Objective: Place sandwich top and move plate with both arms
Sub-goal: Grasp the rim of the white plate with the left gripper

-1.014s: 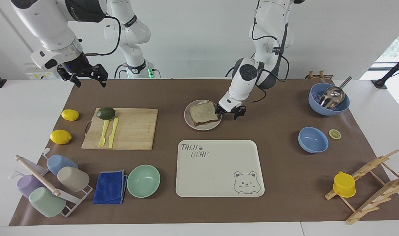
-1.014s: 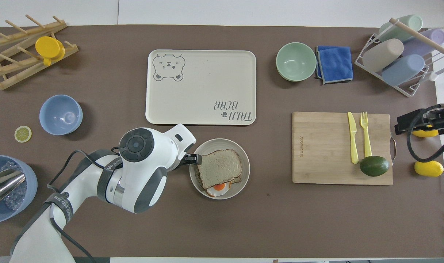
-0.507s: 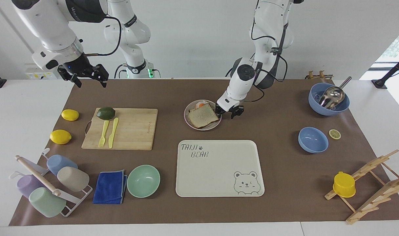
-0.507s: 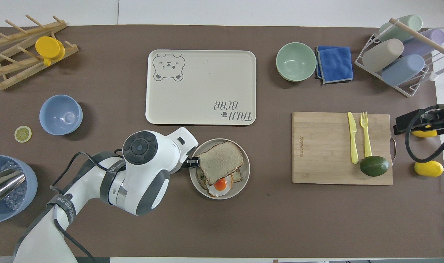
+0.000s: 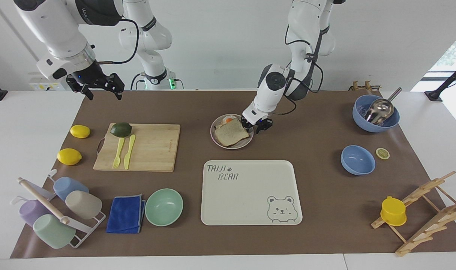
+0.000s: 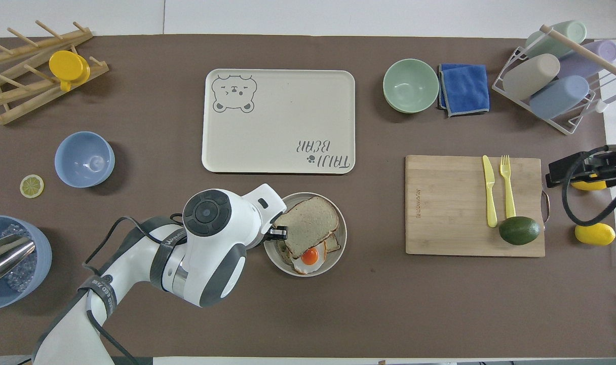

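Your left gripper [image 5: 255, 125] sits at the plate [image 5: 215, 140] rim, near the mat's robot-side edge at mid-length, jaws closing on the sandwich top's edge. It lies skewed, leaving the fried egg [image 6: 309, 256] uncovered — square it over the egg before letting go. A second ago the slice covered more of the egg. The right gripper [image 5: 99, 84] waits over the mat's cutting-board end — jaws apart.
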{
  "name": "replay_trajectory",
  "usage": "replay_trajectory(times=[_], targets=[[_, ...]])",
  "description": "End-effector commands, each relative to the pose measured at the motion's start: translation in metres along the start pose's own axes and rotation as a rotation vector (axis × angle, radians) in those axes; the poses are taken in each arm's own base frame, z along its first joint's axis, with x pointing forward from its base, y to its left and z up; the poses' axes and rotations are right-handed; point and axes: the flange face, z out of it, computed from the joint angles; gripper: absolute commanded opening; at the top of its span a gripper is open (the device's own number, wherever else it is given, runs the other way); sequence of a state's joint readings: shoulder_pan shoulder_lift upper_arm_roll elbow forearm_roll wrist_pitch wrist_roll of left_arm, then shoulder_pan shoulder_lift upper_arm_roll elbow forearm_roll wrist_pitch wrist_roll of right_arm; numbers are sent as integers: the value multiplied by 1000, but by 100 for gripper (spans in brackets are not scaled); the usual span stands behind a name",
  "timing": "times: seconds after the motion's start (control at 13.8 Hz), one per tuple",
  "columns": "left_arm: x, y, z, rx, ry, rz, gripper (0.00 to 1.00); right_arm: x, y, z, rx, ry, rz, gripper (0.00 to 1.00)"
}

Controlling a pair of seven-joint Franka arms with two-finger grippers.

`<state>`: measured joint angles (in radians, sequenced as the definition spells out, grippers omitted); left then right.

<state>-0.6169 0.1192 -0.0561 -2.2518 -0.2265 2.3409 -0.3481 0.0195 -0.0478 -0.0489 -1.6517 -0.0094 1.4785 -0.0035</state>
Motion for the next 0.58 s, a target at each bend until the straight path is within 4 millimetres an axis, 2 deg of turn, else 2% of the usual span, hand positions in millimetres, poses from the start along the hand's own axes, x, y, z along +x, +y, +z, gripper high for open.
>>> replay_trajectory(times=[0.0, 0.07, 0.14, 0.51], targets=[[-6, -1, -2, -17, 1, -2, 10, -5, 3, 1, 12, 4, -10, 100], [-6, -2, -1, -17, 0, -2, 2, -5, 3, 1, 12, 3, -10, 100], [-6, -3, 0, -16, -4, -3, 0, -5, 3, 1, 12, 3, -10, 100], [4, -15, -6, -19, -6, -34, 0, -5, 3, 1, 12, 3, -10, 100]])
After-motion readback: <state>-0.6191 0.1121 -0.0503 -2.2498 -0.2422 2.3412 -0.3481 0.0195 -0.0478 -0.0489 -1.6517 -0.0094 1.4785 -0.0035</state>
